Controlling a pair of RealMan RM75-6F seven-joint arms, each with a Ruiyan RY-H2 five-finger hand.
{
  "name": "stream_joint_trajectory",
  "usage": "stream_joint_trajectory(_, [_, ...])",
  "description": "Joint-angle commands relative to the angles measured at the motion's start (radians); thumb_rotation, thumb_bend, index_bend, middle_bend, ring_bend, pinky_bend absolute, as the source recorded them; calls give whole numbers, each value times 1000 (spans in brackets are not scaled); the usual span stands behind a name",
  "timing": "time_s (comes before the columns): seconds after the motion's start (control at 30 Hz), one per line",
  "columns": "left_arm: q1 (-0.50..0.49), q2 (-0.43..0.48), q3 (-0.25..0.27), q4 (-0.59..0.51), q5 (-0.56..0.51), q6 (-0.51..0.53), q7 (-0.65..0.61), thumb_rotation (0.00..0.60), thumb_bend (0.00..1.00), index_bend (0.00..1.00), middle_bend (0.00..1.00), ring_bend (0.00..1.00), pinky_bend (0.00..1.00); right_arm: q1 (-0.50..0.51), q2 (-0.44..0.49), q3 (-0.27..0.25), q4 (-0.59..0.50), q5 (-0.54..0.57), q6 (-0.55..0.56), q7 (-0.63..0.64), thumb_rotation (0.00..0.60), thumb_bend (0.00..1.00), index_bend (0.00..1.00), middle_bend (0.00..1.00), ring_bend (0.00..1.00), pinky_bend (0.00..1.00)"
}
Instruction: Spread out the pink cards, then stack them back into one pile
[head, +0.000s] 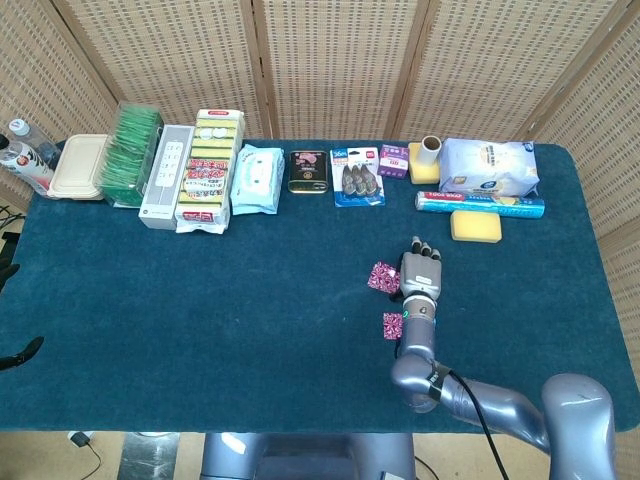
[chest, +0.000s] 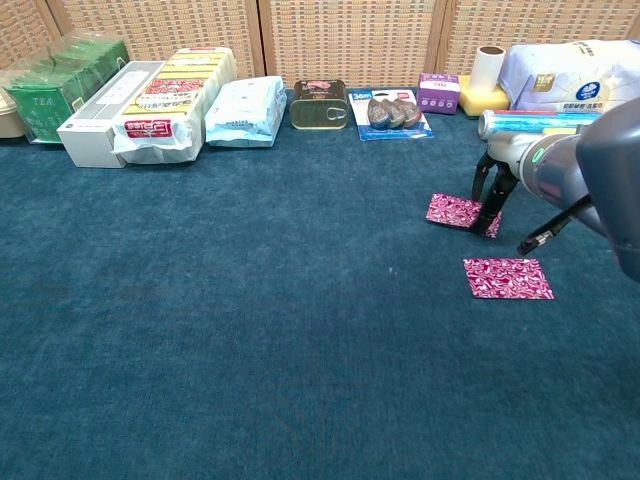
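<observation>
Two pink patterned cards lie on the blue tablecloth. The far pink card (chest: 458, 212) (head: 382, 277) sits a little askew, and the near pink card (chest: 507, 278) (head: 393, 325) lies flat by itself, closer to me. My right hand (head: 421, 275) (chest: 492, 190) reaches forward over the cloth. Its dark fingertips (chest: 491, 216) come down on the far card's right edge. The near card lies apart from the hand, beside the forearm. My left hand shows at the left edge of the head view.
Goods line the back edge: tea boxes (head: 130, 155), sponge packs (head: 210, 168), wipes (head: 256, 178), a tin (head: 308, 171), a foil roll (head: 480, 203), a yellow sponge (head: 475, 227) and a white bag (head: 490, 165). Bare cloth (head: 220, 300) spreads left of the cards.
</observation>
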Motion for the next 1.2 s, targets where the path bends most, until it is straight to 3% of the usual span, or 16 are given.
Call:
stream_joint_trajectory(0.03, [0, 1, 0, 0, 0, 1, -1, 600, 244, 0, 0, 0, 62, -1, 3, 3, -4, 3, 1, 4, 600, 248, 382, 0, 0, 35])
stream_joint_trajectory(0.77, [4, 1, 0, 2, 4, 7, -6, 600, 245, 0, 0, 0, 62, -7, 17, 3, -38, 3, 5, 36, 600, 247, 338, 0, 0, 37])
stream_joint_trajectory(1.2, [3, -2, 1, -2, 7, 7, 3, 600, 244, 0, 0, 0, 63, -115, 168, -126, -269, -209, 2, 139, 600, 243, 329, 0, 0, 29])
